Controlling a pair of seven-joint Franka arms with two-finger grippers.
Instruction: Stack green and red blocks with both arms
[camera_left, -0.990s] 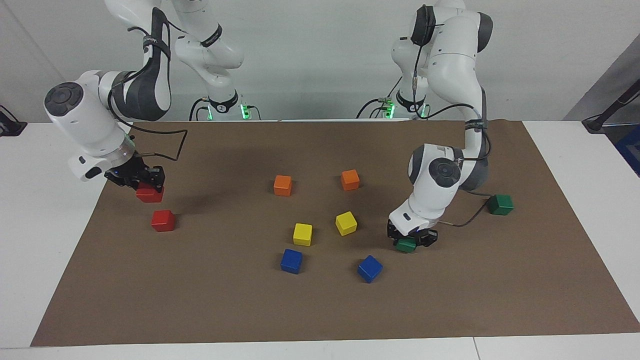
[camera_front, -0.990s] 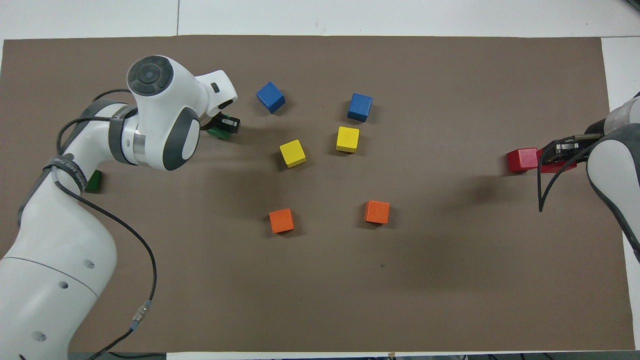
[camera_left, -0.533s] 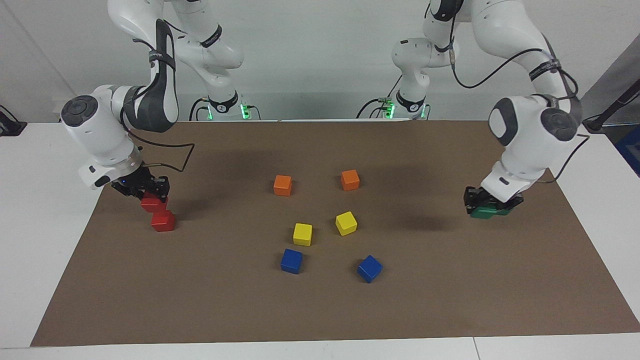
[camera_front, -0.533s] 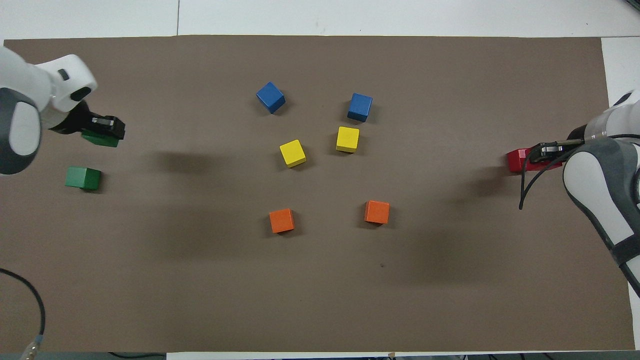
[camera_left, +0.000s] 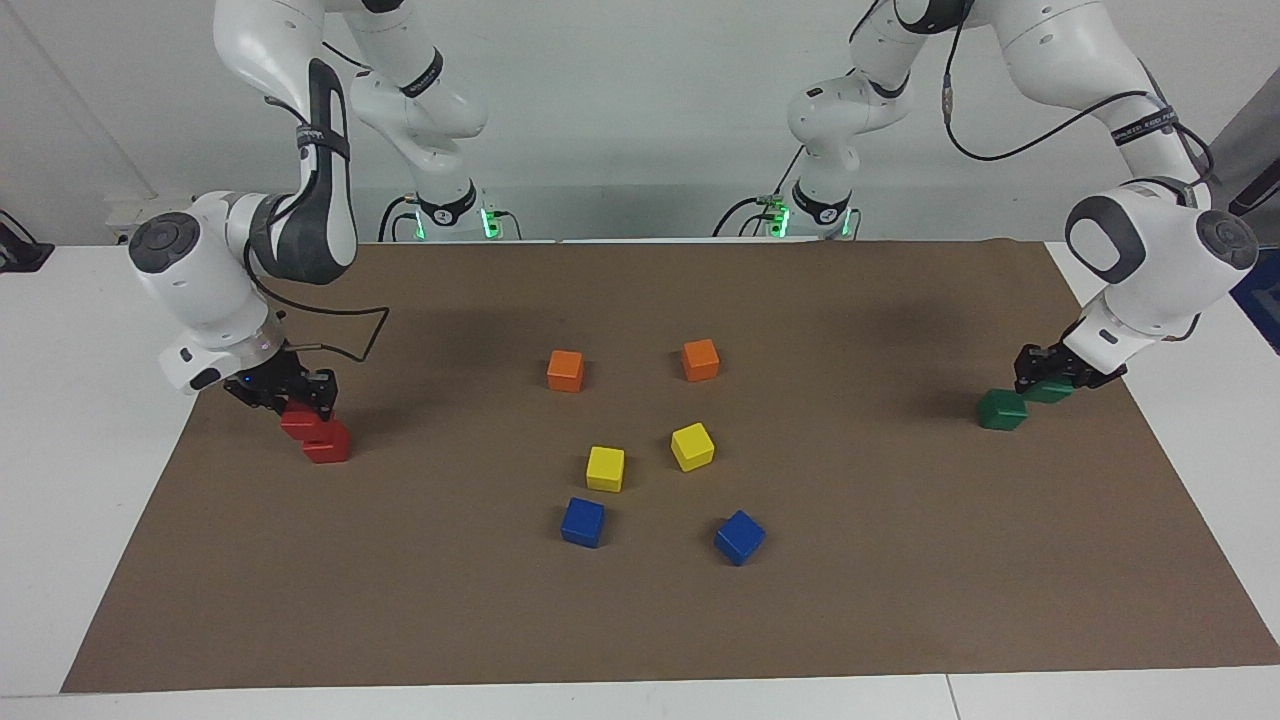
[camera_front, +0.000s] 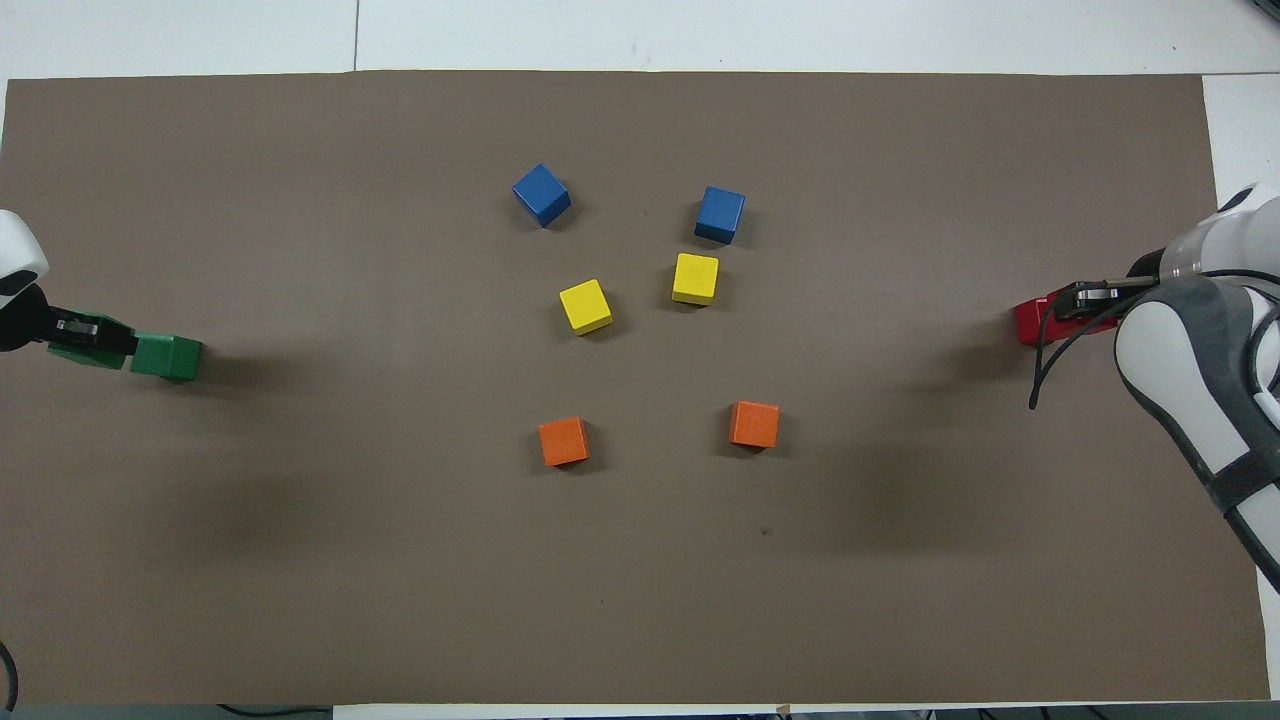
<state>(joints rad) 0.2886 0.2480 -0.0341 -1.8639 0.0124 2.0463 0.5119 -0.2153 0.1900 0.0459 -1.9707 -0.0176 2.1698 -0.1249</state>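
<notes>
Now left tool (camera_left: 1050, 378) carries green block (camera_left: 1047, 391) sideways.

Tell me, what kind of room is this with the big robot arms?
Probably a robot lab. A brown mat covers a white table, two white robot arms are bolted at its edge, and small colored cubes such as the blue cubes are set out for practice.

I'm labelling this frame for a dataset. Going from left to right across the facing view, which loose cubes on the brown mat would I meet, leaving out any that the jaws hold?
Red cube → orange cube → blue cube → yellow cube → yellow cube → orange cube → blue cube → green cube.
</notes>
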